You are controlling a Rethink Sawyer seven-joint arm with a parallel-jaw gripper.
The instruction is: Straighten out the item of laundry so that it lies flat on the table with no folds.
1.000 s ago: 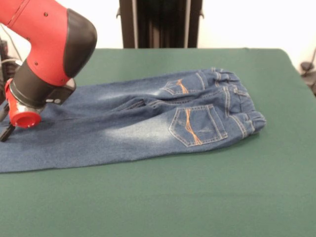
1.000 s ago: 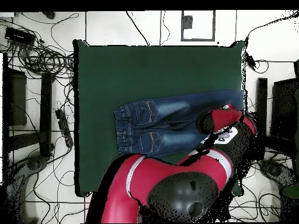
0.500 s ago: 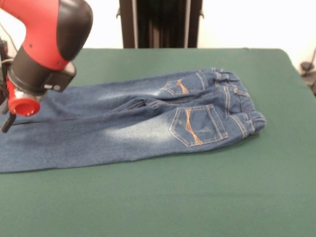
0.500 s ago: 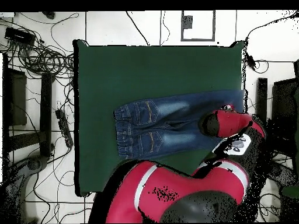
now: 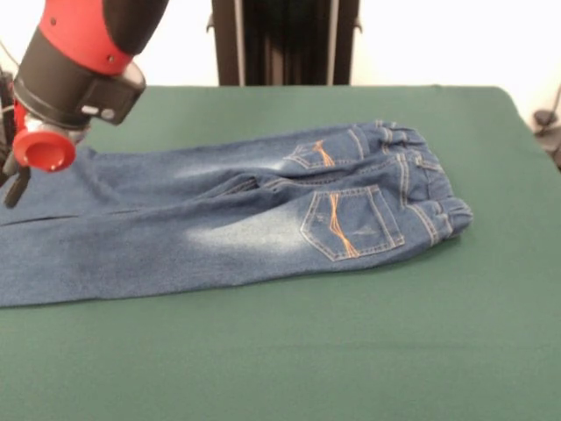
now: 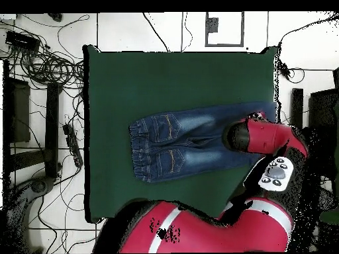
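Jeans (image 5: 237, 219) lie spread lengthwise across the mid-left of the green table (image 5: 351, 351), pockets up, mostly flat; gripper (image 5: 16, 180) hangs above the leg ends at frame left, likely clear of the cloth, finger state can't tell.

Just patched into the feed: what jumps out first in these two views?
The jeans lie stretched across the green table, back pockets up, waistband bunched at the front view's right. The red and black arm looms over the leg ends at that view's left; from overhead it covers the table's lower right.
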